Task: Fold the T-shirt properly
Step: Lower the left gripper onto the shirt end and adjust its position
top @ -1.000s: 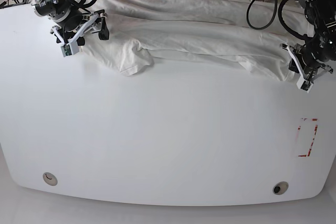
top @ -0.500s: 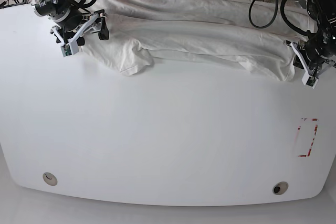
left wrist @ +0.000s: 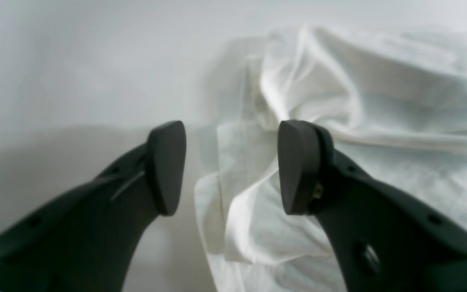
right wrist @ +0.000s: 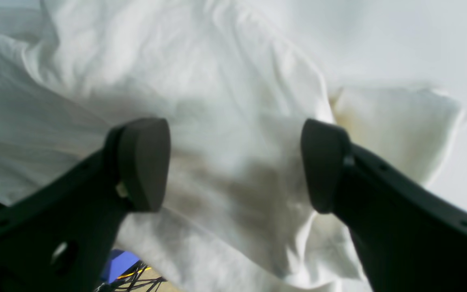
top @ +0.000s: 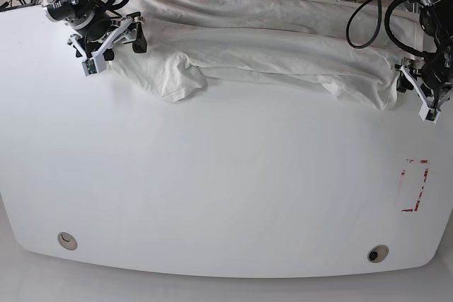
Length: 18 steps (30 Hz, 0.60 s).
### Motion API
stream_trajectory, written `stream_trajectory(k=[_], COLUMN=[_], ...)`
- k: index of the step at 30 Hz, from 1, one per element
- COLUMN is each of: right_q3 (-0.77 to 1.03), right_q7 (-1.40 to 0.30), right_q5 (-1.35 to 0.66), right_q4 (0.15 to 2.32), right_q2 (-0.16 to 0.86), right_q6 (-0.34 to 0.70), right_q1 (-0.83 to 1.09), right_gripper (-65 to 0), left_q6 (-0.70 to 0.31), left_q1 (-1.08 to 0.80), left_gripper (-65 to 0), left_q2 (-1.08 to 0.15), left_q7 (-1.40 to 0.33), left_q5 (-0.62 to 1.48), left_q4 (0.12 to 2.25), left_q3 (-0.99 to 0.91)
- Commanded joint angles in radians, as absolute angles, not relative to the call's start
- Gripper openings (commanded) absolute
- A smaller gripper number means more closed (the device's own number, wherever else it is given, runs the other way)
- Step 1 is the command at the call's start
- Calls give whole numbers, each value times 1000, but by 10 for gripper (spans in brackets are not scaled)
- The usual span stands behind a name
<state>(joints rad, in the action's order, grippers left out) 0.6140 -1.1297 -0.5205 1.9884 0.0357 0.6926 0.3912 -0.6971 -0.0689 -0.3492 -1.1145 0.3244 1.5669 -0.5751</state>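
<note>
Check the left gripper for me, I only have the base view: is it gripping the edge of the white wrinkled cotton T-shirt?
Observer: No. In the left wrist view the left gripper is open; a folded edge of the white wrinkled cotton T-shirt lies under the gap, unpinched.
Operator: Right side?
Observer: The right wrist view shows the right gripper open wide above bunched cloth, with the short sleeve just beyond one finger. Nothing is pinched.
</note>
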Motion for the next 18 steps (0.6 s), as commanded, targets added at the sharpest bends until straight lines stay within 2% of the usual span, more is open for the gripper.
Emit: stream_trajectory(k=[1, 18], right_q3=[618, 618], right_q7=[-1112, -1112], right_q5=[-530, -532], right_q4=[2003, 2003], right_q2=[44, 42], right_q6=[698, 698], right_q1=[390, 390], right_gripper=[-170, -170], left_q6=[-698, -698], left_q1=[-54, -56], left_gripper=[-311, -311], left_q2=[-364, -321], left_q7=[-1107, -1107], left_q5=[337, 338], left_q4=[1558, 1561], left_q3=[-578, -492])
